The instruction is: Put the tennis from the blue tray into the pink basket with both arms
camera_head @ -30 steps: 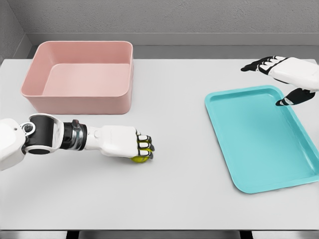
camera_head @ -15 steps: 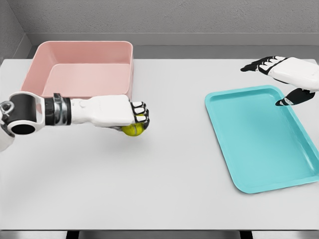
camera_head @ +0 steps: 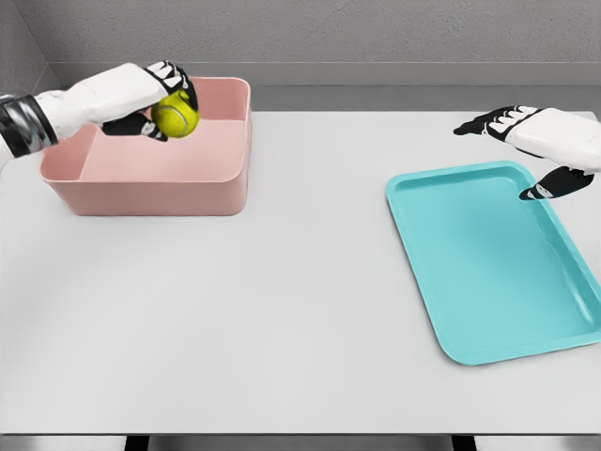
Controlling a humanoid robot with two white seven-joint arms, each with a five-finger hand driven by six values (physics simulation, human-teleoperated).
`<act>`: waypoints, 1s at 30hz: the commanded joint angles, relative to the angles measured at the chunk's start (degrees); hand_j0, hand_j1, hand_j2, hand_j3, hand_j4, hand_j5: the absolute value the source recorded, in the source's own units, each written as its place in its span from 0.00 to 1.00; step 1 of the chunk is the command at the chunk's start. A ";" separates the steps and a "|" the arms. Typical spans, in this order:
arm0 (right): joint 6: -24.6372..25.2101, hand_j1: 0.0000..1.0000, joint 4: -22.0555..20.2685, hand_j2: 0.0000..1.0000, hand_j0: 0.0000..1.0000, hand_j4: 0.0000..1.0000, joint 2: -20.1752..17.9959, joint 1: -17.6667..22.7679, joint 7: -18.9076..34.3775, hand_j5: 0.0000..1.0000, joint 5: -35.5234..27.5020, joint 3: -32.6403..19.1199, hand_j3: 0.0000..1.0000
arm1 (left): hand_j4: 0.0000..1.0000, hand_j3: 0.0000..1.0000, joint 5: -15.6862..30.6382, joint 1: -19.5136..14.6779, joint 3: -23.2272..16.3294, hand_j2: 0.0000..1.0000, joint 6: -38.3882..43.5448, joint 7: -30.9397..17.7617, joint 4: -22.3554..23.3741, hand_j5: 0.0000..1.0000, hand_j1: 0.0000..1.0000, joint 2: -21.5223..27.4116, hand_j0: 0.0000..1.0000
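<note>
Fingers of our left robot hand (camera_head: pixel 141 94) curl around the tennis ball (camera_head: pixel 175 115), which hangs beneath the palm, gripped from above and from the side. We see that ball above the open interior of the pink basket (camera_head: pixel 150 193), toward the basket's far right corner and just inside its rim, and it appears not to touch the walls or the floor. So the relation that matters is simple: the ball lies straight over the basket's hollow, and the basket floor lies directly below the ball. A ball has no long axis to mind, so we judge that the coming move needs only a release, perhaps after a small drop lower so that the ball does not bounce out over the near wall.

Our left robot hand is the one at the basket. Our right robot hand (camera_head: pixel 540 150) hovers well apart from the basket, over the far right corner of the blue tray (camera_head: pixel 470 272), with its fingers spread and nothing in them.

Counting, we find one tennis ball, one pink basket, one blue tray and two robot hands, all over one pale counter (camera_head: pixel 300 329). The tray's bed shows nothing on it.
</note>
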 commanded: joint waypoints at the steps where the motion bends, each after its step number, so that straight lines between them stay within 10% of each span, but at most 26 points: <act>1: 0.09 1.00 -0.01 1.00 1.00 1.00 -0.06 0.00 -0.03 1.00 -0.16 -0.01 1.00 | 0.05 0.05 0.23 -0.09 1.03 0.05 0.10 -0.22 6.64 0.05 0.05 -0.67 0.05; 9: 0.09 1.00 -0.01 1.00 1.00 1.00 -0.06 0.00 -0.03 1.00 -0.24 -0.01 1.00 | 0.08 0.08 -6.80 -1.49 0.51 0.08 0.10 -0.31 14.29 0.08 0.08 -4.63 0.08; 10: 0.09 1.00 -0.01 1.00 1.00 1.00 -0.06 0.00 -0.03 1.00 -0.24 -0.01 1.00 | 0.18 0.18 -6.71 -1.49 0.59 0.18 0.10 -0.22 14.38 0.18 0.18 -4.63 0.18; 12: 0.09 1.00 -0.01 1.00 1.00 1.00 -0.06 0.00 -0.03 1.00 -0.24 -0.01 1.00 | 1.00 1.00 -6.27 -1.50 0.59 1.00 0.10 0.04 14.29 1.00 1.00 -5.33 1.00; 19: 0.09 1.00 -0.01 1.00 1.00 1.00 -0.06 0.00 -0.03 1.00 -0.16 -0.01 1.00 | 1.00 1.00 -5.48 -1.93 0.68 1.00 0.10 0.22 14.38 1.00 1.00 -5.51 1.00; 23: 0.09 1.00 -0.01 1.00 1.00 1.00 -0.06 0.00 -0.03 1.00 -0.16 -0.01 1.00 | 1.00 1.00 4.09 -1.93 -0.37 1.00 0.10 0.22 13.24 1.00 1.00 -4.72 1.00; 30: 0.09 1.00 -0.01 1.00 1.00 1.00 -0.06 0.00 -0.03 1.00 -0.24 -0.01 1.00 | 1.00 1.00 11.92 1.49 -3.19 1.00 0.10 0.31 -11.63 1.00 1.00 8.11 1.00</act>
